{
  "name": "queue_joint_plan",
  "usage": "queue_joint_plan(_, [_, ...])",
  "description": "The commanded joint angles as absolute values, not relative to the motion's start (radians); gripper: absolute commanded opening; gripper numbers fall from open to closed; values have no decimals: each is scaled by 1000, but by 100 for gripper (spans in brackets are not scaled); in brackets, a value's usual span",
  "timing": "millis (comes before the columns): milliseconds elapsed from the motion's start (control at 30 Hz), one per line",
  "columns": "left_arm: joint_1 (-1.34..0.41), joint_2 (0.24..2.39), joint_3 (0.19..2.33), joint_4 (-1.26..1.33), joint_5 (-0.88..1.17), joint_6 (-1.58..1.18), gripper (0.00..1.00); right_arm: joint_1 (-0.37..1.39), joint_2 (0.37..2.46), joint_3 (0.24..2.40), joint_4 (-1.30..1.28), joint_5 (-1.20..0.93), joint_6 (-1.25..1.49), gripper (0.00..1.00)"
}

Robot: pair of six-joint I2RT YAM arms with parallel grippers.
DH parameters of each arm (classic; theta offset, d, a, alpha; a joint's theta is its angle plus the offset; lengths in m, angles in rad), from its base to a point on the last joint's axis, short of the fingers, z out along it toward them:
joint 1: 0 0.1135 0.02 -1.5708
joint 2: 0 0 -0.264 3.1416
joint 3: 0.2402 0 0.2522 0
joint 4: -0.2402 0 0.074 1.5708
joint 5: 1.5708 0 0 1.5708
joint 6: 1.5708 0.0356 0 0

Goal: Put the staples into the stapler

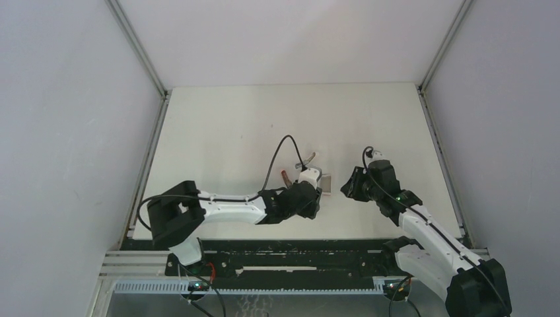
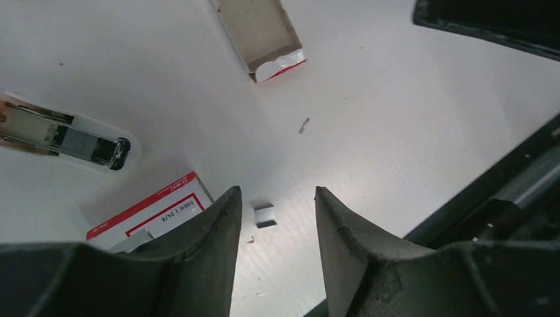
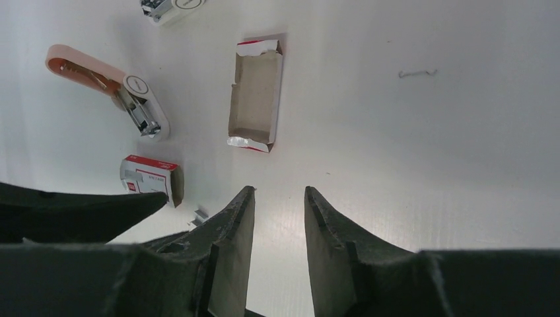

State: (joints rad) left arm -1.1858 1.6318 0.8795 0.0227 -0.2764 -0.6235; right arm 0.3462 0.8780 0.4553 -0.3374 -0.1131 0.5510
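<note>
Staples [image 2: 265, 215], a small grey strip, lie on the white table [image 2: 396, 132] between the parted fingers of the left gripper [image 2: 277, 195], which are not touching them. The opened stapler [image 2: 72, 142] rests off to one side (near a red-labelled box [image 2: 155, 211]). The right gripper [image 3: 279, 191] hovers close by, jaws apart and empty.

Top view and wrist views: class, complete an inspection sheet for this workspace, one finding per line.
Surface: white table, lightly marked.
Job's things: stapler lying open; staples, a small block on the table, untouched.
Clutter: red-labelled box; empty cardboard tray; one loose staple.
Grippers: left gripper open, fingers either side of the staples; right gripper open, empty.
Cables: black cable looping above the left arm.
Surroundings: pale walls, metal frame posts.
</note>
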Motion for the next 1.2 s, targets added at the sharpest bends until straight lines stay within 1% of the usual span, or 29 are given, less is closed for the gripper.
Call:
queue_joint_plan(0, [-1191,1685,971,-33,-346,-667,47,340,861,487,-333,-118,509,33])
queue_joint_plan(200, [-1191,1738,1009,-63,-339,-708,42,339,859,479,-331,-119,499,33])
queue_joint_plan(667, [-1195,1766,1019,-114,-322,-757,39,333,876,457,-302,-126,499,33])
queue_joint_plan(867, [-1196,1770,1018,-121,-316,-762,34,329,885,449,-288,-133,501,33])
queue_joint_plan(1167, [-1214,1758,1026,-155,-332,-762,34,324,900,449,-278,-140,501,33])
